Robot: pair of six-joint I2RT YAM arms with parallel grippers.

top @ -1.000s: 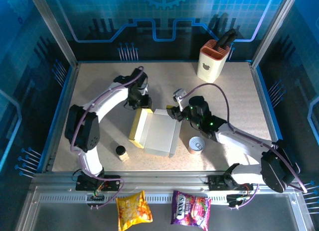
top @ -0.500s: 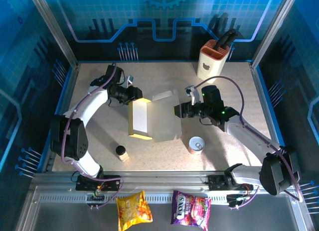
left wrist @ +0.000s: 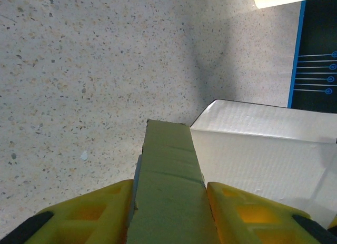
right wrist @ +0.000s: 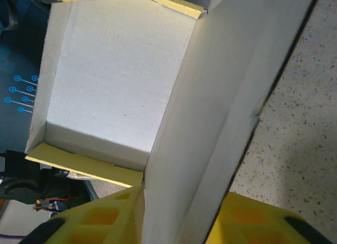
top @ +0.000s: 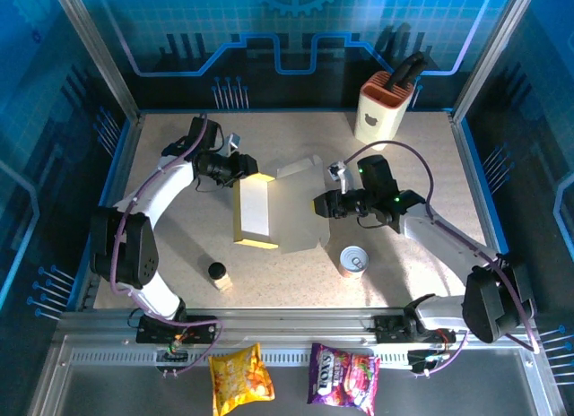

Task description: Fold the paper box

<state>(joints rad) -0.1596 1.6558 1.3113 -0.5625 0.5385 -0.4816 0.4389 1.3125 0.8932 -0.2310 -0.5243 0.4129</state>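
The left gripper point(top: 244, 170) pinches the yellow far flap of the paper box point(top: 291, 221); the right gripper point(top: 320, 205) clamps its right wall. It lies between them, long axis near-to-far.

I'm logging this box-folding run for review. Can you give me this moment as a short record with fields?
task thing: paper box, mid-table, open, grey-white inside facing up
left claw: shut on the box's far flap, at its left end
right claw: shut on the box's right flap
fold state: side flaps raised, box not closed
nearby: tin can just near-right of the box, apart from it; small bottle near-left
far right corner: knife block, away from both arms
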